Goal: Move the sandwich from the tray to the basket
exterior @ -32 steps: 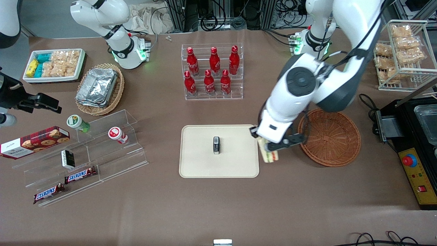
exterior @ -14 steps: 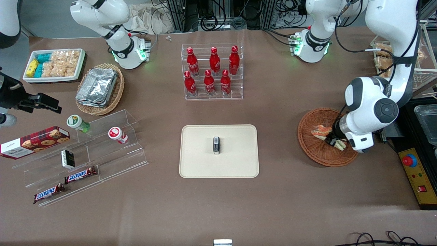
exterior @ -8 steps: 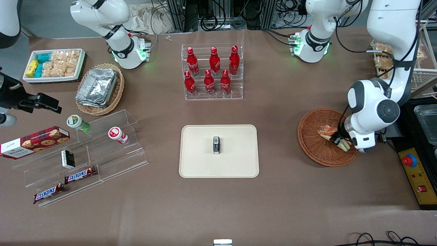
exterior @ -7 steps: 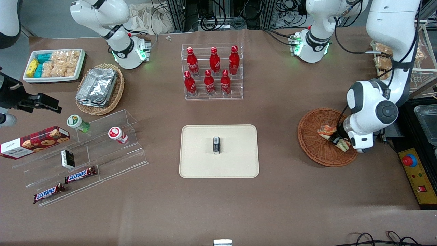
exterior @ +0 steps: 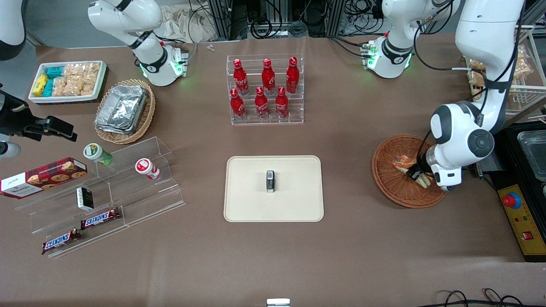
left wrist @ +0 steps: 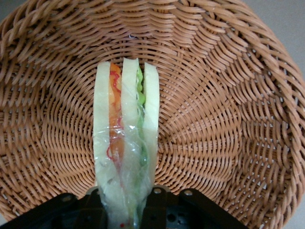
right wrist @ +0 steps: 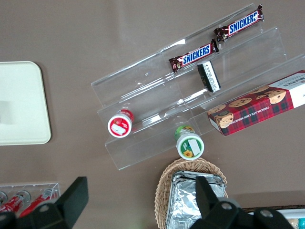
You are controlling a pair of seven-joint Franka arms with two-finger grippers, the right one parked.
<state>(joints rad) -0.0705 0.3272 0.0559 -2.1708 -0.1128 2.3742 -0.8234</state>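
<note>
We've got a black gripper (exterior: 413, 172) over an orange-brown woven basket (exterior: 396, 187), at the white sandwich (left wrist: 127, 129) w/ orange & green stripes. We also see a cream tray (exterior: 247, 192), red bottles (exterior: 268, 77), silver foil pkg (exterior: 120, 109) & red/black plaid cookie box (exterior: 45, 177).

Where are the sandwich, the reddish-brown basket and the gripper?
Sandwich (left wrist: 129, 95): left wrist view, middle bread slice.
Basket (exterior: 393, 185): front view, bare woven inside.
Gripper (left wrist: 126, 196): left wrist view, midway between fingertips, at the sandwich.
</note>
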